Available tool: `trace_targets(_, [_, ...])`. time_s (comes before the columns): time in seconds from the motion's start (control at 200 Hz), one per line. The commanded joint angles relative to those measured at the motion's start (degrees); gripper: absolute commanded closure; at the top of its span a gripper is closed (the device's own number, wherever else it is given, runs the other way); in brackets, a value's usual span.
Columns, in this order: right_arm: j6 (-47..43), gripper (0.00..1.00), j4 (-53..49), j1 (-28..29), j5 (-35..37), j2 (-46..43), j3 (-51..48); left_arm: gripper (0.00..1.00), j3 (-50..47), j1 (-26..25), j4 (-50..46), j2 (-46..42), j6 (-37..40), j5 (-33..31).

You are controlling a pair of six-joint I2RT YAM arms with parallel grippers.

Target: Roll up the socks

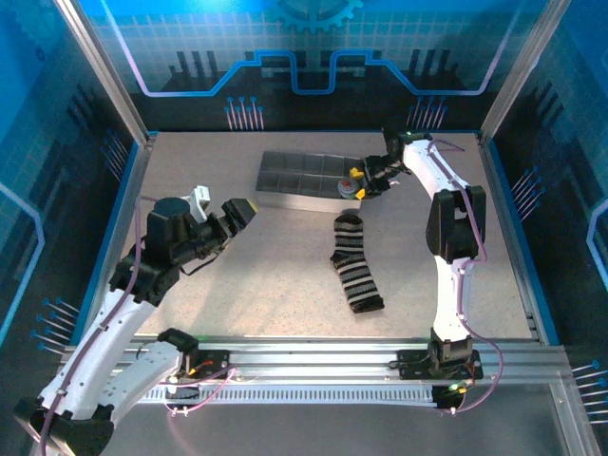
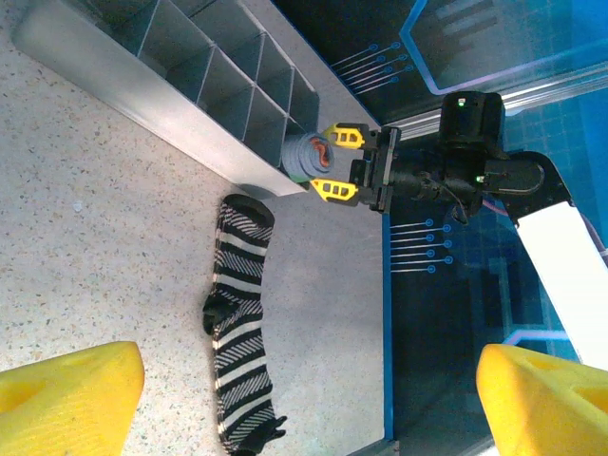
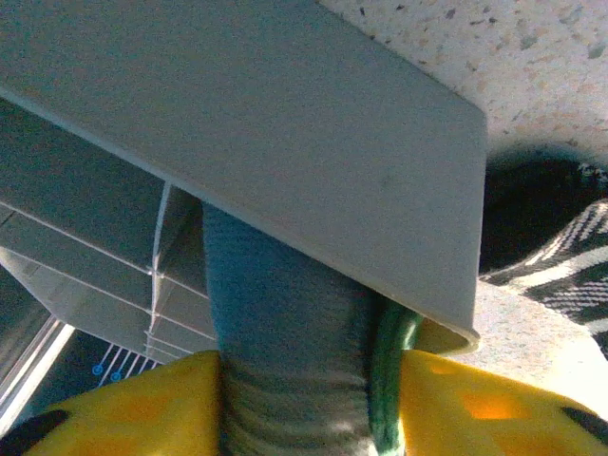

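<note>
Socks first: the grey-blue sock [image 1: 351, 188] is bunched into a tight roll and pinched between the yellow fingers of the right pincer [image 1: 359, 182], right at the near end corner of the grey tray [image 1: 294, 171]. I can't tell if it's inside the end compartment or just against the wall. The striped sock [image 1: 353, 263] lies flat and slightly bent on the bench [image 1: 237, 285], toe toward the tray, nothing touching it. The left pincer [image 1: 226, 203] hangs wide open and empty, off to the left of it.

Handling-wise I'd guess both are light, floppy knit that's grippy rather than slick. It won't break, but a roll will spring loose if let go carelessly. For the striped one I'd pinch the toe end and roll toward the cuff.
</note>
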Motion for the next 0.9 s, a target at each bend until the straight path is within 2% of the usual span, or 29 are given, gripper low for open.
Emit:
trace_targets(0.0, [0.9, 0.45, -1.1, -0.5, 1.6, -0.7, 1.3, 0.09, 2.0, 0.4, 1.8, -0.2, 1.4, 1.3])
trace_targets(0.205, [0.0, 0.41, -4.4, -0.6, 5.2, -3.1, 4.4, 0.09, 2.0, 0.4, 1.0, -0.5, 1.2, 1.0])
trace_targets(0.375, [-3.1, 0.41, -4.4, -0.2, 8.2, -6.7, 4.6, 0.1, 2.2, 0.4, 0.4, -0.8, 1.2, 1.0])
trace_targets(0.5, [-10.7, 0.44, -3.6, 1.0, 15.9, -13.8, 0.9, 0.1, 2.3, 0.4, -0.9, -0.9, 1.2, 0.6])
trace_targets(0.57, [-18.9, 0.43, 0.7, 2.6, 22.7, -21.6, -6.4, 0.1, 2.7, 0.4, -2.2, -0.7, 1.2, 0.6])
trace_targets(0.66, [-31.1, 0.41, 11.3, 5.8, 28.3, -34.2, -23.4, 0.1, 3.2, 0.4, -5.0, 0.3, 1.4, 1.0])
trace_targets(0.71, [-36.9, 0.4, 15.3, 7.4, 28.8, -39.6, -32.5, 0.11, 3.1, 0.4, -6.2, 1.1, 1.3, 1.6])
trace_targets(0.77, [-40.3, 0.43, 15.4, 8.9, 28.6, -43.7, -41.2, 0.13, 2.5, 0.4, -7.5, 2.7, 0.9, 2.9])
trace_targets(0.891, [-43.6, 0.44, 16.9, 12.8, 25.7, -46.5, -53.7, 0.17, -0.9, -0.2, -7.7, 6.0, -0.7, 5.9])
